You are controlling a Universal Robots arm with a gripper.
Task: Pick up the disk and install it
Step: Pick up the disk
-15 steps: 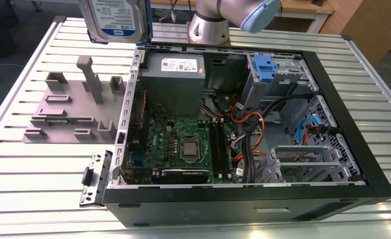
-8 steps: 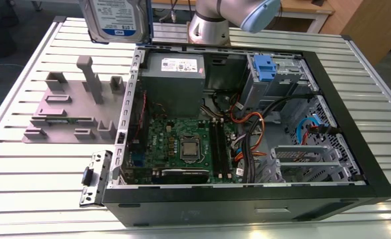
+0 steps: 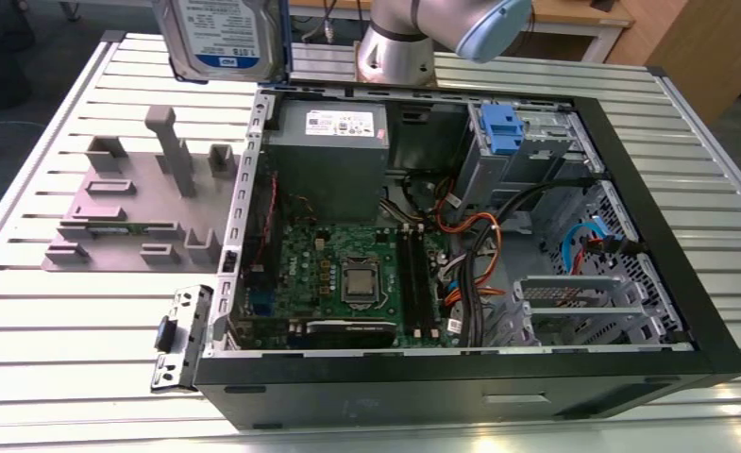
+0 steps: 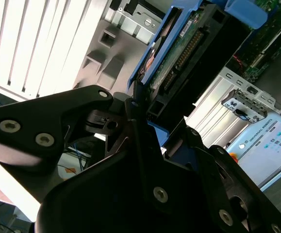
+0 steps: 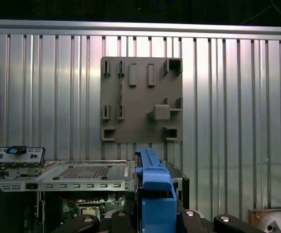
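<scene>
The disk [image 3: 226, 38], silver with a white-and-blue label and a blue bracket, hangs upright high above the table's far edge, at the exterior view's upper left. In the second wrist view my gripper [image 4: 155, 109] is shut on the disk [image 4: 179, 53], with black fingers [image 4: 140, 131] against its edges and its green circuit board facing out. In the first wrist view the blue bracket of the disk [image 5: 152, 187] stands between the gripper's [image 5: 155, 216] jaws. The grey drive cage with a blue latch [image 3: 502, 127] sits in the open computer case's [image 3: 622, 189] far corner.
A grey fixture plate [image 3: 131, 208] with upright posts lies on the slatted metal table [image 3: 68, 359], to the exterior view's left of the case. A small metal bracket [image 3: 178, 335] lies near the case's front corner. Inside are a power-supply box [image 3: 332, 156], motherboard [image 3: 345, 274] and cables [image 3: 483, 255].
</scene>
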